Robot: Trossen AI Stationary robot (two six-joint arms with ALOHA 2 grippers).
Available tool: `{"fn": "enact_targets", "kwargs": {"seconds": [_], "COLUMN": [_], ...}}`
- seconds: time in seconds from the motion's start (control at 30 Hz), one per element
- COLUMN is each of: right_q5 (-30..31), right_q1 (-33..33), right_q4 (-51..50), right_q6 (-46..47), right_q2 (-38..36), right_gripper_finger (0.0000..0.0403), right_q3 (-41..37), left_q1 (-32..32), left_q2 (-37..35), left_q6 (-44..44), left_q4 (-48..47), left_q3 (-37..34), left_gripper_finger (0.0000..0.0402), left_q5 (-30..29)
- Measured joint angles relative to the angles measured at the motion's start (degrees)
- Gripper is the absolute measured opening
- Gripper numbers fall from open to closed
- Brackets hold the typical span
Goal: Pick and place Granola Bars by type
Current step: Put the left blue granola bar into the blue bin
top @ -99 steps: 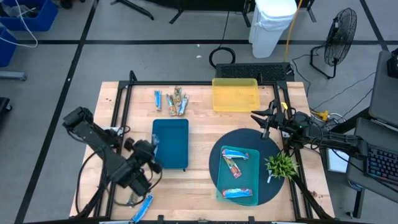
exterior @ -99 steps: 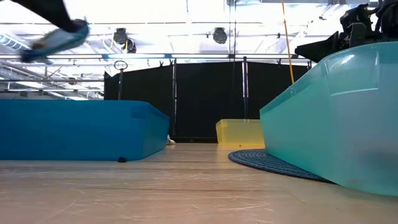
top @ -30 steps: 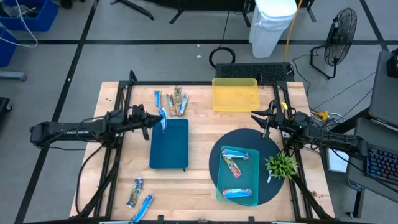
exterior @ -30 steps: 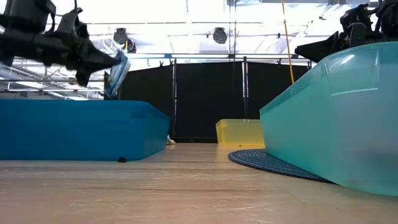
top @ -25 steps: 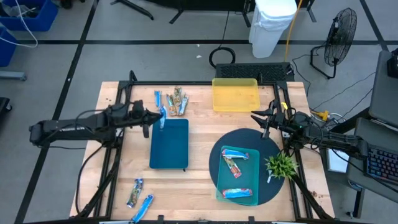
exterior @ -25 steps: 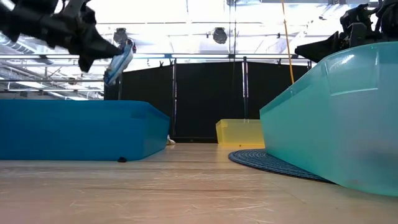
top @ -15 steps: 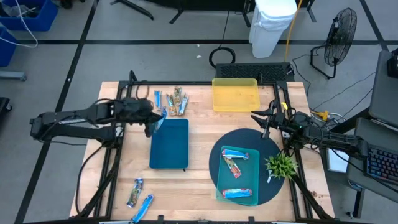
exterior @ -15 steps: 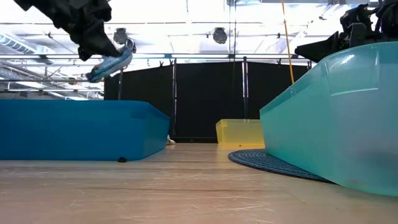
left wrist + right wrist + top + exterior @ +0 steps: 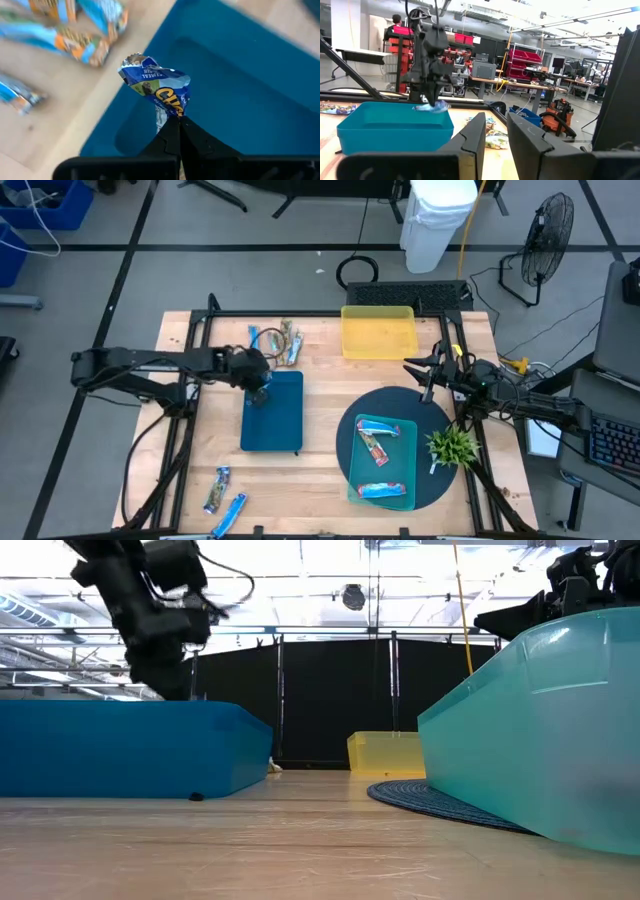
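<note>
The left gripper (image 9: 175, 131) has swung over the blue tray (image 9: 285, 425), pinched tight on a blue bar (image 9: 159, 91), so it looks ready to drop it in

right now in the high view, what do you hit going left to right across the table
left gripper shut on a blue-wrapped bar over the dark blue tray → yellow tray → teal tray on the round dark mat → green plant, with the right gripper waiting above it
</note>
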Motion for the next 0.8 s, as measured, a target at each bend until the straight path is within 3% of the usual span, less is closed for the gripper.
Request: {"fn": "enact_targets", "kwargs": {"seconds": [0.2, 0.37, 0.8], "right_q5": [0.0, 0.0, 0.0], "right_q1": [0.0, 0.0, 0.0], "right_q4": [0.0, 0.0, 0.0], "right_q6": [0.0, 0.0, 0.0], "right_q2": [0.0, 0.0, 0.0], "right_gripper_finger": [0.0071, 0.0071, 0.0071], "right_q3": [0.0, 0.0, 0.0], "left_q1": [0.0, 0.0, 0.0], "left_q2": [8.1, 12.2, 13.4], "left_q6": [-2.2, -3.8, -6.5], "left_q4": [0.4, 0.8, 1.0], "left_q3": [0.0, 0.0, -0.1], "left_gripper_finger": [0.0003, 0.0030, 0.0099], "left_q5": [0.6, 0.7, 3.0]}}
